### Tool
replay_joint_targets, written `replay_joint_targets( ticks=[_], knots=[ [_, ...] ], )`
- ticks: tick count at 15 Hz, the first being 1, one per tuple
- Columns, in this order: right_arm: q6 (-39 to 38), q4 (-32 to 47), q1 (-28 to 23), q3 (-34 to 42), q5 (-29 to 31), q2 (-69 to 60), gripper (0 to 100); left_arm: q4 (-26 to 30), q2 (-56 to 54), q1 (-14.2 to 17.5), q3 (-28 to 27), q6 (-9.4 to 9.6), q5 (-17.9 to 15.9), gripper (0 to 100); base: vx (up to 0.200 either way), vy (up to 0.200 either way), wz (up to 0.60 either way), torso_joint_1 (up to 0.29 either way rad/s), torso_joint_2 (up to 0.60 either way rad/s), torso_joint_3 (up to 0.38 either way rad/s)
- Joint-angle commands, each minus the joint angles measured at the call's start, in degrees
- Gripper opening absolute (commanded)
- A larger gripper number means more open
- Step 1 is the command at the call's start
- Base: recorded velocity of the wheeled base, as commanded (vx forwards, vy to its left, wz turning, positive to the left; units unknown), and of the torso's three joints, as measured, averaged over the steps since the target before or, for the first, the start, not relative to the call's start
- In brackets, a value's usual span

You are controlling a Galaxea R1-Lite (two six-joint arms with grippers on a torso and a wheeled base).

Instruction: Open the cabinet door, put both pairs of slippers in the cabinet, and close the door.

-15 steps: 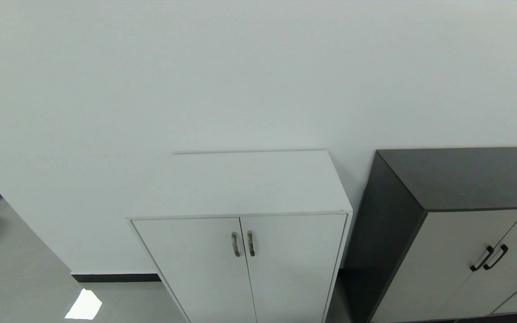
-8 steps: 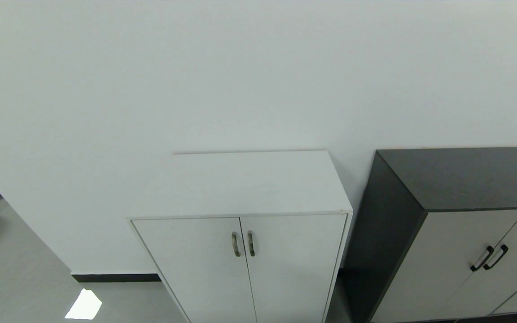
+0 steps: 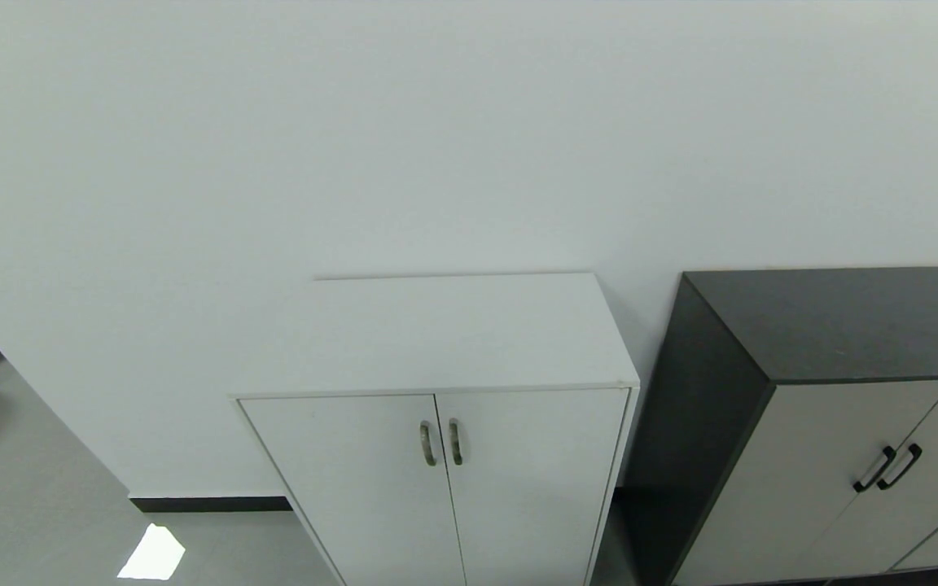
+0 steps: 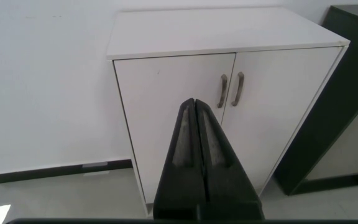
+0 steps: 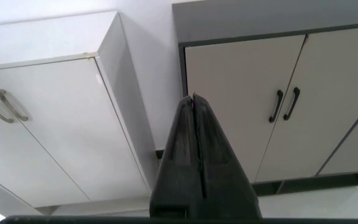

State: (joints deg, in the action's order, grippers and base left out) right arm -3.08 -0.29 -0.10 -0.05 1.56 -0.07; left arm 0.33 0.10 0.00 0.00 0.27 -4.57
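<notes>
Cabinet (image 3: 436, 334) is white, both doors (image 3: 371, 480) shut, curved handles (image 3: 428, 443) meeting centrally.

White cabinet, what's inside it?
Both doors of the white cabinet are shut, with their handles side by side. The closed doors cover the inside, so nothing in there can be seen.
</notes>
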Motion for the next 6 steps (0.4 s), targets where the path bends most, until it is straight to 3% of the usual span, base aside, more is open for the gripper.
replay_joint_targets(
  ticks=[1,6],
  knots=[
    [0.01,0.03,0.01,-0.04,0.02,0.16,0,0.02,-0.01,0.00,0.00,0.00,0.00,0,0.000,0.000,0.00,0.000,0.00,0.000],
    [1.50,0.12,0.01,-0.04,-0.15,0.07,0,0.02,-0.01,0.00,0.00,0.00,0.00,0,0.000,0.000,0.00,0.000,0.00,0.000]
  ],
)
